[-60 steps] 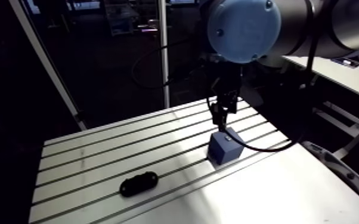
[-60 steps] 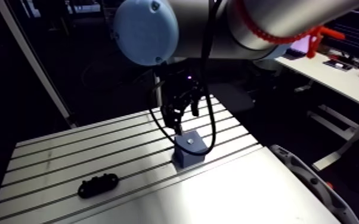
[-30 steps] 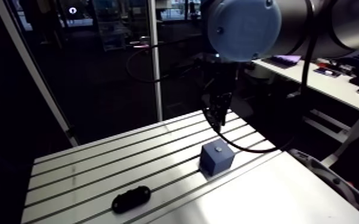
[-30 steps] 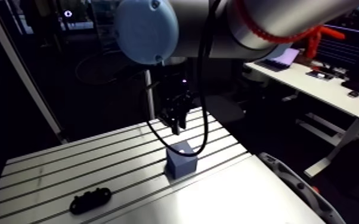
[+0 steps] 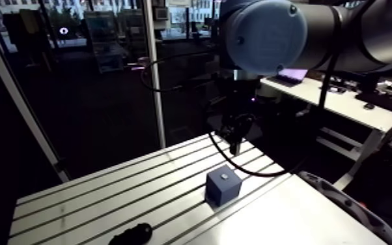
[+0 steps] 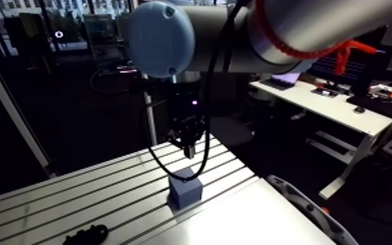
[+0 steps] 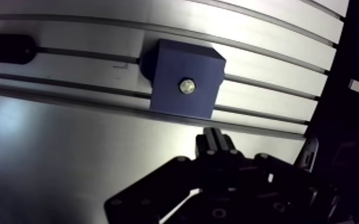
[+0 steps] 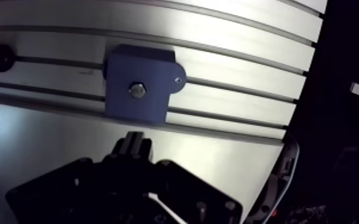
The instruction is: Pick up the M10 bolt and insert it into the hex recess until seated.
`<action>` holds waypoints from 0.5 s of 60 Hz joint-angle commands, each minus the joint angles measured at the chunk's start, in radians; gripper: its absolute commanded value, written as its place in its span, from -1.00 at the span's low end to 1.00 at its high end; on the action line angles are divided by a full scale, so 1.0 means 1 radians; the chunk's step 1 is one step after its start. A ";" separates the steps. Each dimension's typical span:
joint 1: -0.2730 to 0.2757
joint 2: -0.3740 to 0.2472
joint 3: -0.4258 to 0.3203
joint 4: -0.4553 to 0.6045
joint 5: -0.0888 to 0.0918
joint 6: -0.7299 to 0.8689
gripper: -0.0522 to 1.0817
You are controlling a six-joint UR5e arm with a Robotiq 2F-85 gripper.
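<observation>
Your block (image 7: 185, 62) is dark blue, its bolt (image 7: 186, 87) silvery. Your table (image 7: 68, 149) is pale grey, striped with dark slots.

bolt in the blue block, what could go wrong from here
The bolt shows in the top of the blue block, but whether its head sits fully down cannot be told; it may be proud. The jaws hang shut and empty, clear of it; a re-seating push is unlikely to slide the block, which looks fastened to the slotted table.

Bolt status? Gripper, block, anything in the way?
Gripper shut, empty, above the blue block. Bolt head shows in the block's top, looks seated. Black object lies apart, beside the block; not in the way.
</observation>
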 commanded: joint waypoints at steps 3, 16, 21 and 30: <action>0.003 -0.005 0.030 0.000 0.001 0.152 0.99; 0.003 0.028 0.048 -0.060 0.003 0.164 0.99; 0.003 0.034 0.048 -0.076 0.004 0.174 0.99; 0.004 0.049 0.045 -0.082 0.001 0.183 0.99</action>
